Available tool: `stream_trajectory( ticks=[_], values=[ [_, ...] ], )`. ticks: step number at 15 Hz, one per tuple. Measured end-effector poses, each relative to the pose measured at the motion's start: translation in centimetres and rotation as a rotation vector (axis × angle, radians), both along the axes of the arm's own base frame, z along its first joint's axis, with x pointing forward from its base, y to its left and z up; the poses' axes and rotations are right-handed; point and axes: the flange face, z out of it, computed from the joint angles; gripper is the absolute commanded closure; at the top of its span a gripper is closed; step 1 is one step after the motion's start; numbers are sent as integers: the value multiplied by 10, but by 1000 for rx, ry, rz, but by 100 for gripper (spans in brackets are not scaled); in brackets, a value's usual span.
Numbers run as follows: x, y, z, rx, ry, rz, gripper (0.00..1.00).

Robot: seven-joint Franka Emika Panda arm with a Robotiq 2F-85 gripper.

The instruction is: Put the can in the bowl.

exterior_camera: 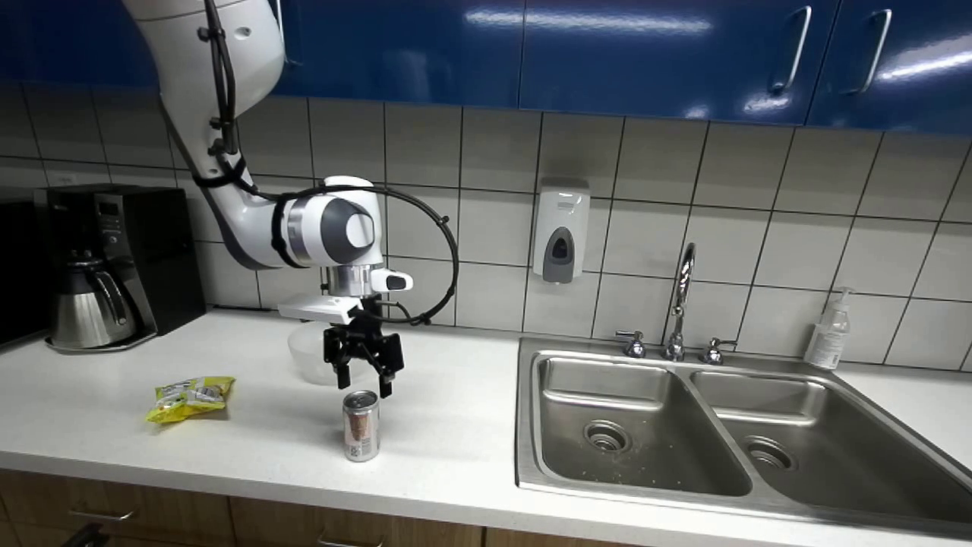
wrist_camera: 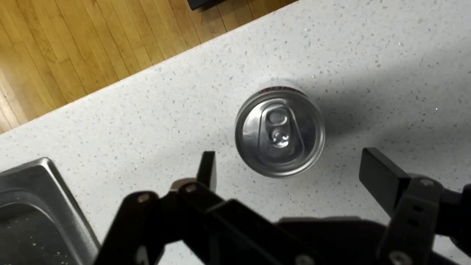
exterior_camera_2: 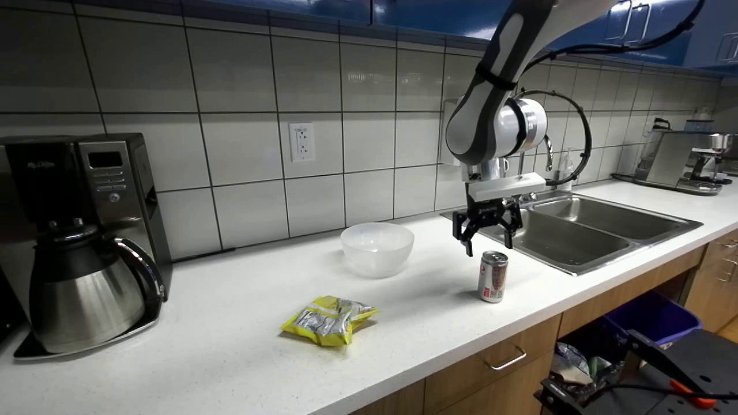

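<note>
On white countertop (exterior_camera_2: 230,323) stood one silver cylindrical metal can (exterior_camera_2: 493,278) | one black gripper (exterior_camera: 364,384) hovered near its top, jaws parted | one round translucent bowl (exterior_camera: 309,357) was partly hidden in an exterior view

Roughly face-on in an exterior view: the camera's out front of the counter (exterior_camera: 448,433), tipped down, facing the tiled wall (exterior_camera: 493,228), the sink (exterior_camera: 725,425) at right. Close by the coffee maker (exterior_camera_2: 112,207), in an exterior view, it's a slanting look along the same counter, sink farther off! Can (exterior_camera_2: 493,279), bowl (exterior_camera_2: 377,253) and packet (exterior_camera_2: 331,323) show in both exterior views. And the wrist view — tightest of all — looks down on the can's top, gripper (wrist_camera: 288,152) along the bottom edge, floor (wrist_camera: 73,48) upper left, and at lower left the sink corner that both exterior views catch.
</note>
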Motion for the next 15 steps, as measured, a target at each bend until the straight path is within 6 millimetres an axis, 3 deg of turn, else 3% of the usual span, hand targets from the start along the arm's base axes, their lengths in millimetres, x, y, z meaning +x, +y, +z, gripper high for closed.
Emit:
stream_trajectory(
  ticks=[15],
  values=[
    [-27, 11, -23, 8, 40, 12, 0]
  ],
)
